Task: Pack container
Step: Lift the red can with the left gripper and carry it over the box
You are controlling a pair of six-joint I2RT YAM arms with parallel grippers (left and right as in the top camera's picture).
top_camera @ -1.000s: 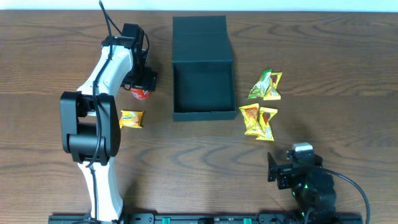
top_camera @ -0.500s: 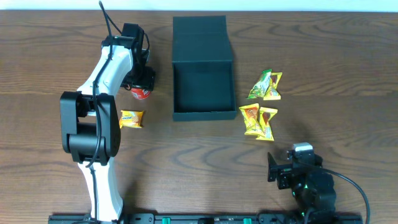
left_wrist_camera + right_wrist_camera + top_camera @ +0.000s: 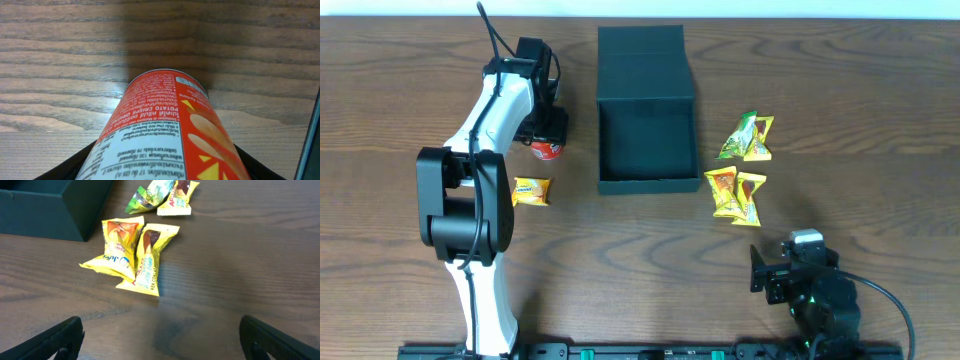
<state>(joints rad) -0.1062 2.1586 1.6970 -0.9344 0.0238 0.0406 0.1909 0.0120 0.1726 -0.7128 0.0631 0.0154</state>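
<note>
The dark teal-green container (image 3: 646,140) stands open at the table's middle back, its flap lid (image 3: 642,60) laid back behind it. Its corner shows in the right wrist view (image 3: 45,210). My left gripper (image 3: 546,135) is shut on a red potato crisps can (image 3: 548,150), left of the container. The can fills the left wrist view (image 3: 165,130) between the fingers. My right gripper (image 3: 790,275) is open and empty at the front right, its fingertips apart in the right wrist view (image 3: 160,340).
A yellow snack packet (image 3: 530,191) lies front-left of the container. Three yellow packets (image 3: 736,194) and one green-yellow packet (image 3: 748,137) lie to the container's right; all four also show in the right wrist view (image 3: 131,255) (image 3: 162,195).
</note>
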